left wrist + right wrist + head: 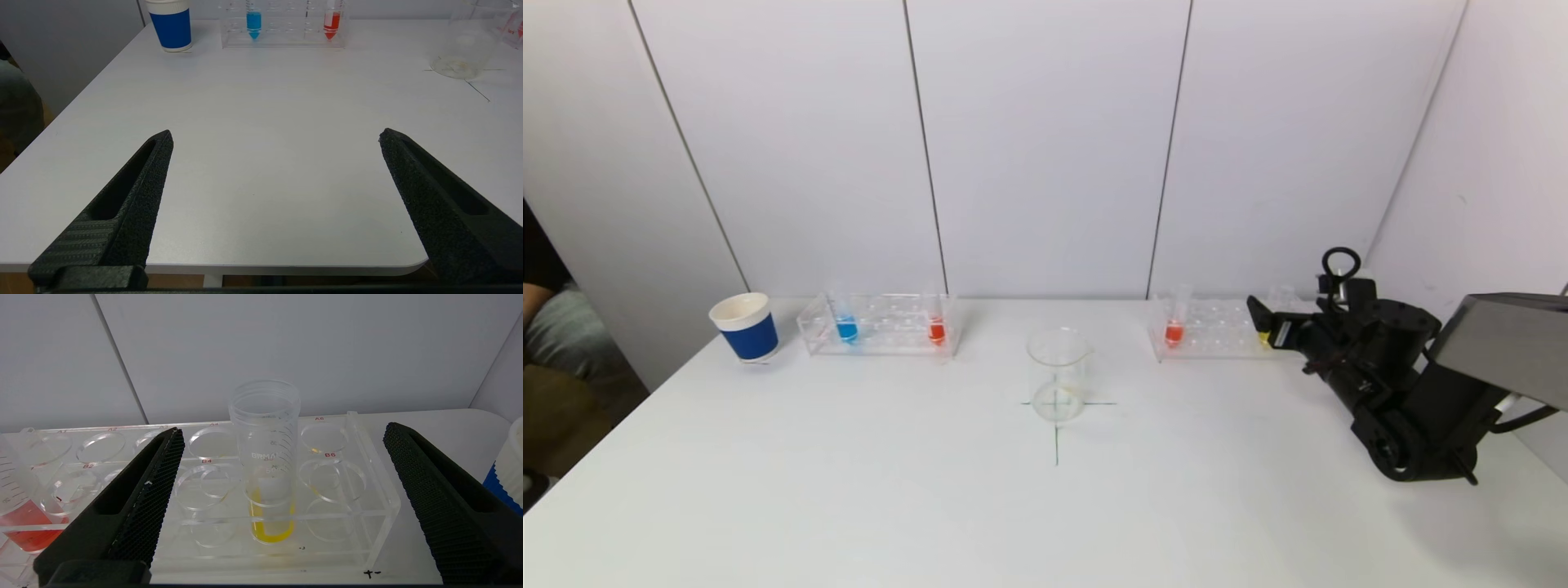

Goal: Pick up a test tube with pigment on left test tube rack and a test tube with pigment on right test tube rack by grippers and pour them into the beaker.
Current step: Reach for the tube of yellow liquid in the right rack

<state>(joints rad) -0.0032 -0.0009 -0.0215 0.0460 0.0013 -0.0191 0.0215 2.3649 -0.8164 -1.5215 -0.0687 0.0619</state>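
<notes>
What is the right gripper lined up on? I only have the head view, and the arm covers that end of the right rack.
Observer: The right wrist view shows a yellow-pigment tube standing in the right rack, centred ahead of the right gripper.
Operator: Has it gripped the tube?
Observer: No. The fingers are wide open on either side and are not touching it.
Operator: And the left gripper? I can't see it at all.
Observer: The left wrist view shows the left gripper open over the near part of the table, well short of the left rack, which holds a blue tube and a red tube.
</notes>
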